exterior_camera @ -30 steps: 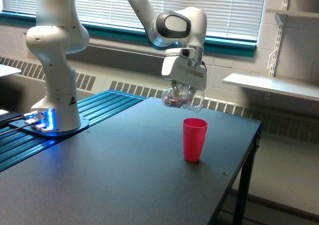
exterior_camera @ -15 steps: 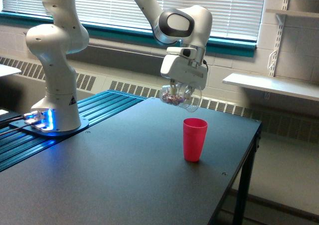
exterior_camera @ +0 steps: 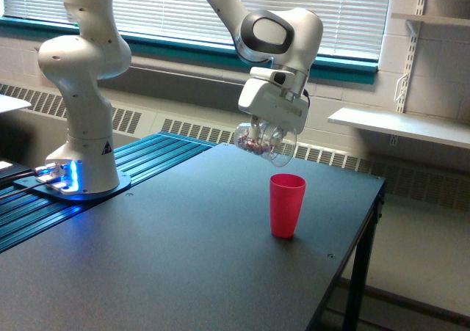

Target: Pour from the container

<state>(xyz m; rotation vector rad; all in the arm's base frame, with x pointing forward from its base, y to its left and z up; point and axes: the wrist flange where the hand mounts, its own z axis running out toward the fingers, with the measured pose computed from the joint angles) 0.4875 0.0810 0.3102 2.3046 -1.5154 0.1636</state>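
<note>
Above the centre of the frame, the gripper (exterior_camera: 263, 134) is hanging from the white arm (exterior_camera: 275, 37), which is reaching in from the top edge, and its fingers are clamping the container (exterior_camera: 266, 142), a clear rounded cup. That container is lying tipped well off upright, roughly on its side, with a small heap of mixed brownish and pale pieces (exterior_camera: 251, 147) sitting in the end toward the exterior view's left; which end is the mouth cannot be told from this view. It is hanging clear of the table, above and slightly toward the exterior view's left of the pink cup (exterior_camera: 286, 205), with a visible gap between the two. The pink cup is standing upright on the black table (exterior_camera: 169, 272), right of the frame's centre and nearer the table's right edge than its left. What the pink cup is holding cannot be seen, its wall being opaque. At the left of the frame the arm's white base column (exterior_camera: 82, 89) is standing on a plate lit blue (exterior_camera: 62, 178), resting on a ribbed blue-black surface (exterior_camera: 132, 171) beside the table. Along the back, slatted blinds (exterior_camera: 169, 8) are covering a window with a teal sill (exterior_camera: 161, 48), and a white wall shelf (exterior_camera: 400, 124) is showing at the right of the frame.
</note>
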